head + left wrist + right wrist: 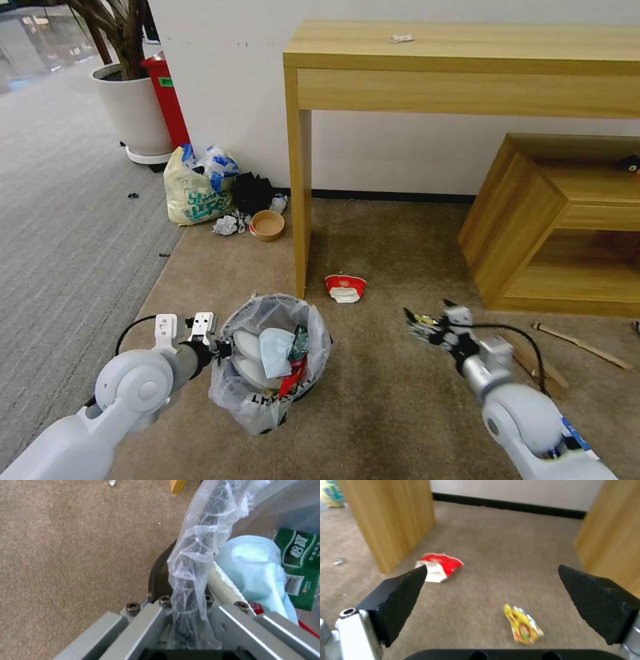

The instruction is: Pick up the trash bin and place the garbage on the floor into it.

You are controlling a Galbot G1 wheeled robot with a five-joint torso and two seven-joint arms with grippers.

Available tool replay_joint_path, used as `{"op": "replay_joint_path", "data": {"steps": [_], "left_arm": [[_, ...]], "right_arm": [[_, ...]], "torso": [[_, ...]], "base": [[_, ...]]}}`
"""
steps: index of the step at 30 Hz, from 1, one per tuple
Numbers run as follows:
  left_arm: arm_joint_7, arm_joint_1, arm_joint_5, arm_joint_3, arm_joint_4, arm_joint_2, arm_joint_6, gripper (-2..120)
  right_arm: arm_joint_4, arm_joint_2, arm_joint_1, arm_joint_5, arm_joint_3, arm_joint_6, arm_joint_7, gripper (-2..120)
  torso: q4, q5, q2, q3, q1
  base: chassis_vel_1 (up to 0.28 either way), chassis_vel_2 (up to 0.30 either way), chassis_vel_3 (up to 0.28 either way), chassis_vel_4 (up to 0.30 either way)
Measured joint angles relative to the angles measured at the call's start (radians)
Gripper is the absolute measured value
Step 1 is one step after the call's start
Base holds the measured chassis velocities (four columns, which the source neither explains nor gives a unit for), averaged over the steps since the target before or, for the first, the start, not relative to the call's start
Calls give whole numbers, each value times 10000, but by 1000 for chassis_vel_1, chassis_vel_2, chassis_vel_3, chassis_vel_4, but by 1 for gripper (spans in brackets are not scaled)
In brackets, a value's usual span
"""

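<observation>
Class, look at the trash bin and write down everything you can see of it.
The trash bin is small, round and black, lined with a crinkly clear plastic bag with dark print. It stands on the beige carpet by the desk leg, holding white slippers, a pale blue mask and a green-labelled wrapper. The left gripper is clamped on its rim.

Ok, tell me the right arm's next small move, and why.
Probably lower the right gripper onto the yellow wrapper and close on it. The gripper is open and empty above the carpet, and the wrapper lies loose just below it, nearer than the red wrapper by the desk leg. The left gripper holds the trash bin by its rim, ready to receive it.
</observation>
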Motion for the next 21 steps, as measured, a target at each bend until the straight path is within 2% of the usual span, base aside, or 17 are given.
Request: {"op": "replay_joint_path", "data": {"steps": [10, 21], "left_arm": [[4, 106, 43, -2, -39, -14, 0, 0], [22, 68, 49, -50, 32, -24, -1, 0]], "right_arm": [[-203, 297, -46, -27, 244, 168, -62, 100], [-229, 362, 42, -29, 19, 42, -65, 100]], "torso": [[3, -2, 0, -1, -1], [2, 0, 0, 2, 1]], "base": [[-22, 23, 21, -13], [-149, 137, 139, -137]]}}
